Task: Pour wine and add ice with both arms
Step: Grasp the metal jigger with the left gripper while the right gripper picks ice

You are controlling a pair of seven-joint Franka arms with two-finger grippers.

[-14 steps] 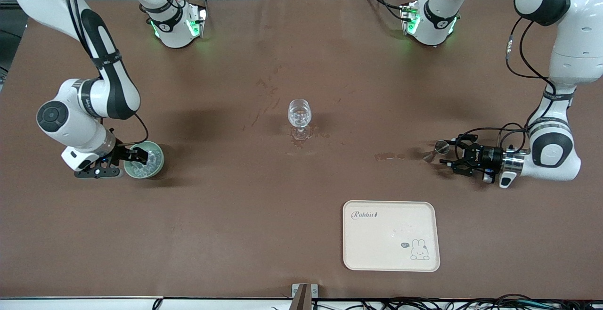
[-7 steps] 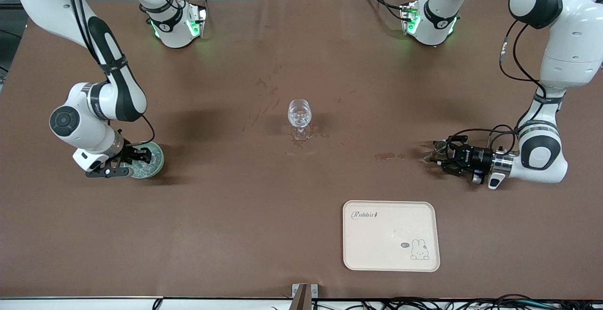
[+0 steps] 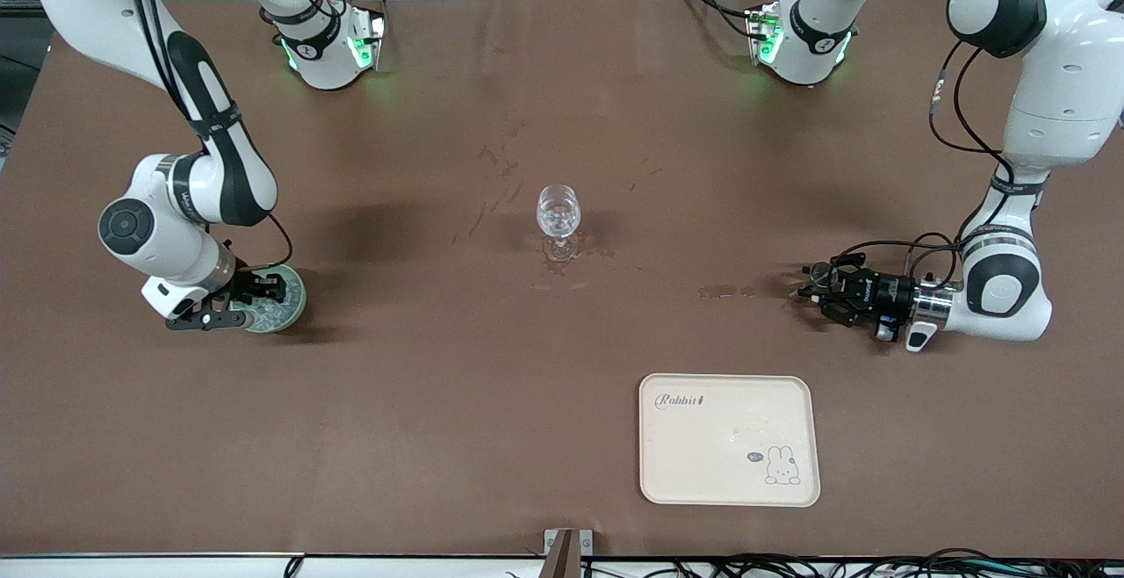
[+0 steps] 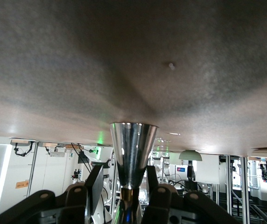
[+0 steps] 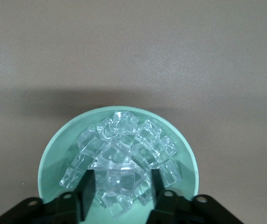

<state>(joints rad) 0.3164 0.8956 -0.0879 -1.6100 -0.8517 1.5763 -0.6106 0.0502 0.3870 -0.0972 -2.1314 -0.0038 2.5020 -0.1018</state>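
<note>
A pale green bowl (image 3: 294, 304) of ice (image 5: 124, 135) stands toward the right arm's end of the table. My right gripper (image 3: 263, 290) reaches down into it, open, its fingers (image 5: 87, 189) on either side of one ice lump with small gaps. Toward the left arm's end stands a metal jigger (image 4: 133, 144). My left gripper (image 3: 817, 286) lies low and level around its waist, still open, with a gap on one side. A clear stemmed glass (image 3: 558, 213) stands mid-table. The wine is out of view.
A cream tray (image 3: 729, 439) with a rabbit print lies nearer the front camera than the glass. Wet stains (image 3: 724, 292) mark the brown table cover between the glass and the jigger.
The right gripper sank into the bowl and its fingers narrowed around an ice lump. The left gripper slid forward round the jigger and its fingers narrowed too.
</note>
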